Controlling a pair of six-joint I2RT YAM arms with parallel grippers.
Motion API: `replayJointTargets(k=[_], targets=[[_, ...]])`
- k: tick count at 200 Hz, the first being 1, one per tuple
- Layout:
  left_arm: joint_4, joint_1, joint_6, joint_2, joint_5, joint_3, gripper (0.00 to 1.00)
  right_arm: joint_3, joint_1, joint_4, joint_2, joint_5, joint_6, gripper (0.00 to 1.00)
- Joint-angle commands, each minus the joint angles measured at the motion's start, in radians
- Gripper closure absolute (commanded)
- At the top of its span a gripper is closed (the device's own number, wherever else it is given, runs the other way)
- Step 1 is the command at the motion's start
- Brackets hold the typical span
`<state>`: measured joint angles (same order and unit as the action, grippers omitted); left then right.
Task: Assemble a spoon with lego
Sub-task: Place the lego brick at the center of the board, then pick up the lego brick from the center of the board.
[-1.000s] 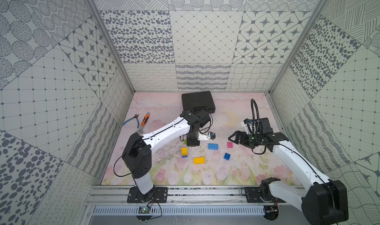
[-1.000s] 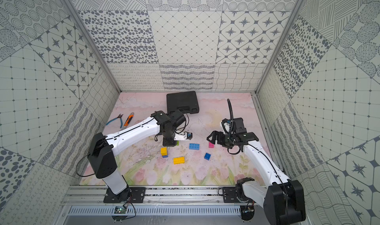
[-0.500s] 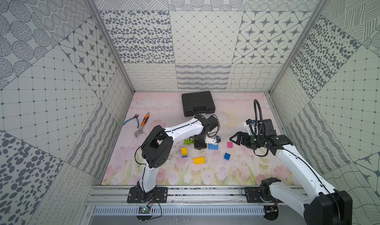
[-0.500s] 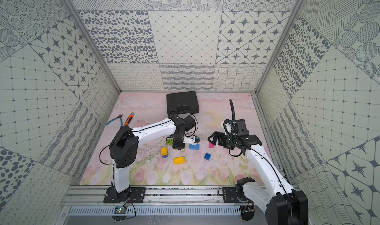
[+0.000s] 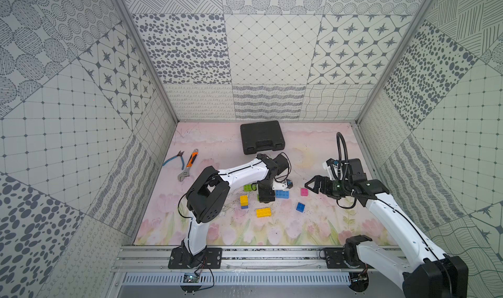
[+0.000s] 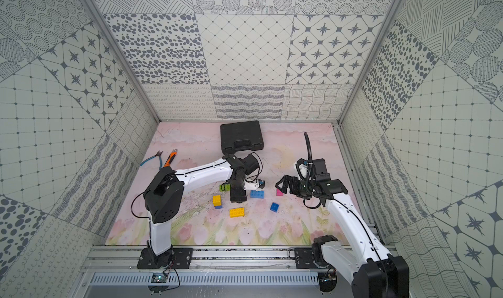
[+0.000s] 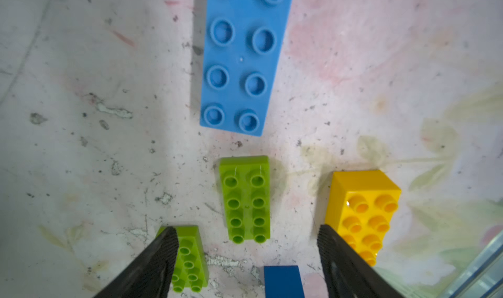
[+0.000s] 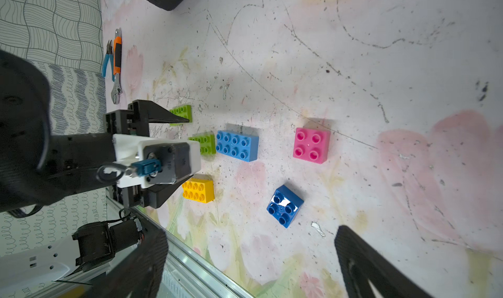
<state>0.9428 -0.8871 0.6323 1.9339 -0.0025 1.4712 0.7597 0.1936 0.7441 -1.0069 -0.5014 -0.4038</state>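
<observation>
The lego lies loose on the mat. My left gripper (image 5: 266, 200) (image 7: 246, 230) points straight down, open, with a lime green brick (image 7: 246, 201) lying free between its fingers. A second green brick (image 7: 190, 258) sits by one finger and a yellow oblong (image 7: 364, 201) (image 5: 263, 212) by the other. The light blue oblong (image 5: 281, 194) (image 7: 245, 60) lies just beyond. A yellow-on-blue pair (image 5: 244, 201) stands to the left. My right gripper (image 5: 310, 186) (image 8: 250, 242) hovers open and empty beside the pink square (image 5: 304, 192) and above the dark blue square (image 5: 300, 206). The spoon is out of view.
A black case (image 5: 262, 137) lies at the back of the mat. An orange-handled wrench (image 5: 189, 164) and blue pliers (image 5: 174, 159) lie at the back left. A metal rail (image 5: 245, 253) runs along the front edge, and patterned walls close in the sides.
My left arm folded its elbow in and brought the gripper down beside the light blue oblong. Its jaws then opened, leaving a green brick on the mat. The right arm shifted only slightly.
</observation>
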Motion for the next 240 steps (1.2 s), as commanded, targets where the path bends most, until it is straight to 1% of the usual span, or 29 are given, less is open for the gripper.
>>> replayJointTargets(k=[1, 26, 46, 65, 95, 126, 143, 172, 222, 240], targets=[[0.019, -0.029, 0.054, -0.102, 0.074, -0.07, 0.19, 0.005, -0.007, -0.015, 0.013, 0.01, 0.01, 0.02], [0.029, -0.053, 0.117, -0.171, 0.159, -0.165, 0.21, 0.003, -0.007, -0.019, 0.003, 0.009, 0.011, 0.02], [0.018, -0.062, 0.122, -0.203, 0.176, -0.217, 0.23, 0.002, -0.007, -0.021, 0.002, 0.01, 0.01, 0.02], [0.022, -0.064, 0.125, -0.197, 0.177, -0.222, 0.23, -0.003, -0.006, -0.025, 0.001, 0.01, 0.008, 0.02], [0.016, -0.083, 0.087, -0.153, 0.165, -0.189, 0.26, -0.009, -0.007, -0.028, 0.001, 0.01, 0.004, 0.02], [-0.02, -0.09, 0.023, -0.124, 0.153, -0.211, 0.32, -0.008, -0.007, -0.027, 0.005, 0.01, 0.004, 0.02], [-0.05, -0.09, -0.01, -0.134, 0.164, -0.231, 0.32, -0.008, -0.007, -0.027, 0.004, 0.01, 0.005, 0.02], [-0.082, -0.094, -0.035, -0.123, 0.128, -0.241, 0.35, -0.011, -0.008, -0.031, 0.0, 0.011, 0.004, 0.02], [-0.118, -0.093, -0.069, -0.09, 0.125, -0.258, 0.4, -0.014, -0.007, -0.037, 0.004, 0.004, 0.002, 0.02], [-0.131, -0.093, -0.074, -0.089, 0.125, -0.263, 0.44, -0.016, -0.006, -0.037, 0.006, 0.008, 0.002, 0.02]])
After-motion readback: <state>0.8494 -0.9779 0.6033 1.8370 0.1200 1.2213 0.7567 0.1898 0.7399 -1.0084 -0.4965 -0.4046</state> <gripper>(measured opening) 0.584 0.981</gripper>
